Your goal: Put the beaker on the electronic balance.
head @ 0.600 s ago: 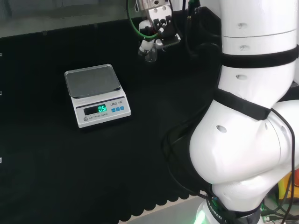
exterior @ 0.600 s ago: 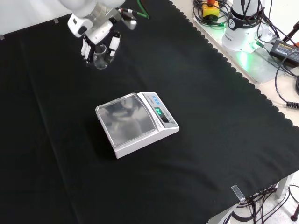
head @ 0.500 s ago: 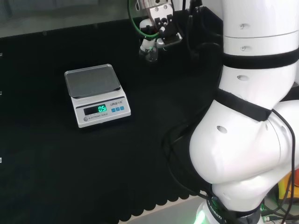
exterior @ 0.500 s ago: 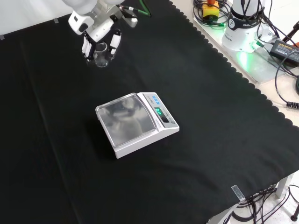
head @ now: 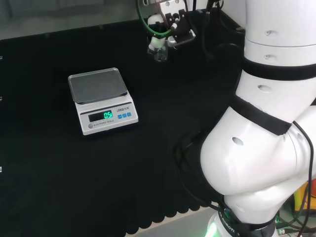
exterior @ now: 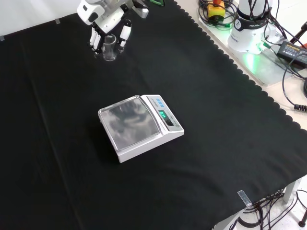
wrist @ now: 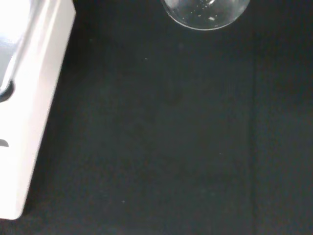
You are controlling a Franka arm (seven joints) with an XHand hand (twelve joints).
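Observation:
A small clear glass beaker hangs between the black and white fingers of the hand, which is curled round it near the cloth's far end in the front view. In the head view the hand holds the beaker up and to the right of the balance. The white electronic balance with a steel pan and a lit green display stands mid-cloth, nothing on its pan. The wrist view has the beaker's round base and the balance's white side.
The arm's big white links stand at the head view's right. Beyond the cloth's scalloped edge, at the front view's top right, lie the arm's base, cables and a power brick. Black cloth surrounds the balance.
The hand with the beaker has shifted up and a little right in the front view and risen slightly in the head view. The balance has not moved.

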